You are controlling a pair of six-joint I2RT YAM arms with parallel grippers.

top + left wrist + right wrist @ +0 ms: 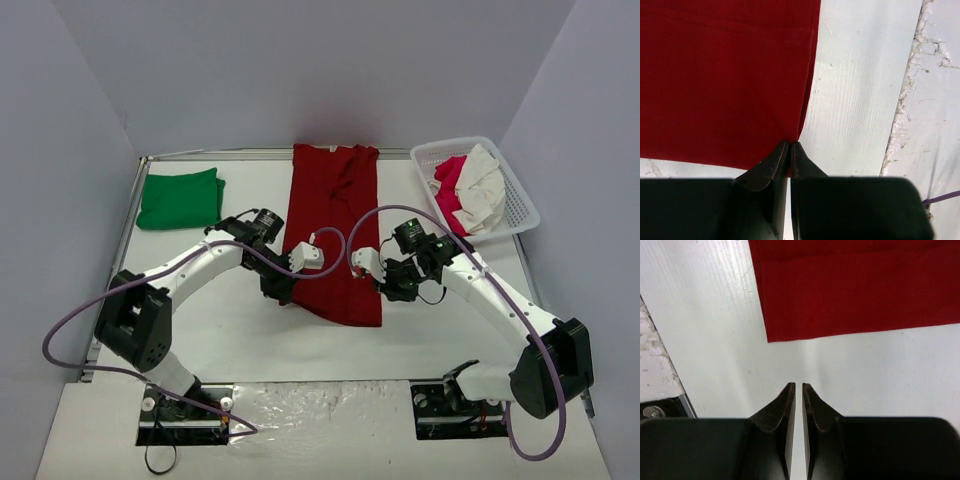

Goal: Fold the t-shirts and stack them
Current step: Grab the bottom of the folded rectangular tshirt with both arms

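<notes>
The dark red t-shirt (335, 220) lies in the middle of the table as a long narrow strip, running from the back edge toward me. The green t-shirt (180, 198) lies folded at the back left. My left gripper (283, 292) is at the near left edge of the red strip. In the left wrist view it (791, 144) is shut, pinching the edge of the red cloth (725, 75). My right gripper (388, 285) is just right of the strip's near right edge. In the right wrist view it (798, 386) is slightly open and empty over bare table, short of the red corner (860, 290).
A white basket (525, 200) at the back right holds pink and white cloth. The white table (240, 330) has a rough front edge (910, 100) near the arm bases. Purple cables loop over both arms.
</notes>
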